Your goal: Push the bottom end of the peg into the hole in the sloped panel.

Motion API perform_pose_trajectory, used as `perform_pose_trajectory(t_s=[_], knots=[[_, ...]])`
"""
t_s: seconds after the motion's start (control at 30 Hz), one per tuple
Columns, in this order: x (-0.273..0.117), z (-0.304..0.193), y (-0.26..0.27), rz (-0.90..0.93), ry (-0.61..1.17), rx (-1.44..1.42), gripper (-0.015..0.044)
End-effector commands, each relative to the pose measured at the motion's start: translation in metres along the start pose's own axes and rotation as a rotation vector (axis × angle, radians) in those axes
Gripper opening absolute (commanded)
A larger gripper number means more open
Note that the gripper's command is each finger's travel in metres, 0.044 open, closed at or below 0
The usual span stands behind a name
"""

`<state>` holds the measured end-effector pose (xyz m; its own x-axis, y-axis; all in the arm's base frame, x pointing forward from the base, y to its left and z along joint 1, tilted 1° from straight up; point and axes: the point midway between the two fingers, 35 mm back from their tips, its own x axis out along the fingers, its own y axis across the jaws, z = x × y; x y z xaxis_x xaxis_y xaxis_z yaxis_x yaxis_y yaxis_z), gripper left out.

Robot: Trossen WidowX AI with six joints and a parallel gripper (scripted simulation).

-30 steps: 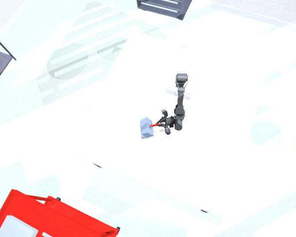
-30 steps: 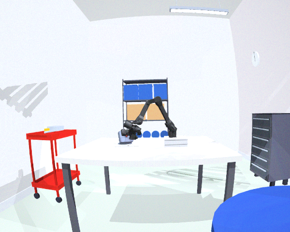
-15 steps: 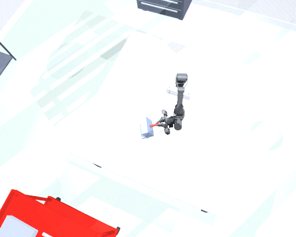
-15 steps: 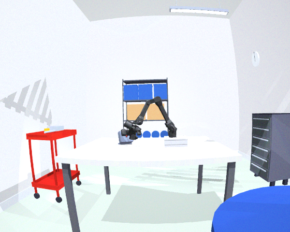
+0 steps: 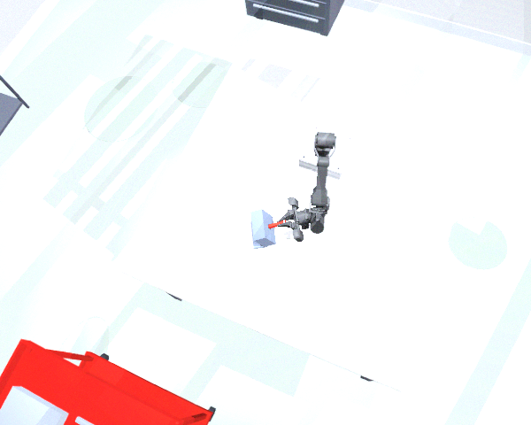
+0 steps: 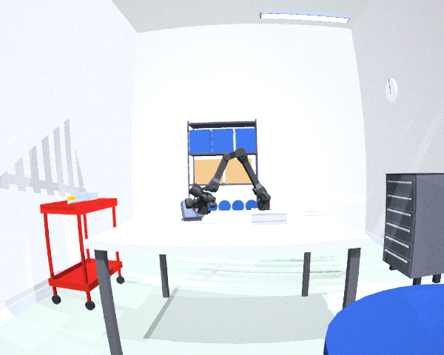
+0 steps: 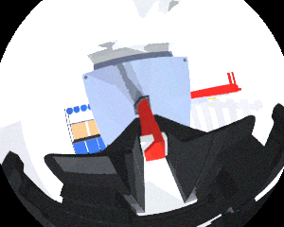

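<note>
The red peg (image 5: 273, 225) (image 7: 149, 124) is long and looks flat-sided. My gripper (image 5: 282, 222) (image 7: 146, 120) is shut on it, and the peg points away from the fingers toward the panel. The pale blue sloped panel (image 5: 261, 224) (image 6: 187, 212) (image 7: 114, 92) stands in front of the gripper. In the wrist view the peg's far end is at the dark-edged hole (image 7: 137, 104) in the panel's face and covers most of it. Whether the end is just inside or only at the mouth I cannot tell. The hole's inside is hidden.
A low white block (image 6: 268, 217) stands near the arm's base on the white table (image 6: 229, 238). Beyond the table are a red cart (image 5: 119, 379) (image 6: 78, 206), a dark drawer cabinet (image 6: 432, 225), a shelf rack (image 6: 222, 154) and a blue round object (image 6: 402, 321).
</note>
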<state>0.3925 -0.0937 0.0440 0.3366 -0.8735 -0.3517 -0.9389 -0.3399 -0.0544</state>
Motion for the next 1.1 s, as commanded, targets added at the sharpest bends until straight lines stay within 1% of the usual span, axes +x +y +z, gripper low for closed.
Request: perform_pose_trajectory(t_s=[0.0, 1.07], knots=[[0.003, 0.001, 0.001, 0.002, -0.002, -0.004, 0.0], [0.023, 0.0, 0.001, 0.002, -0.001, -0.004, 0.0]])
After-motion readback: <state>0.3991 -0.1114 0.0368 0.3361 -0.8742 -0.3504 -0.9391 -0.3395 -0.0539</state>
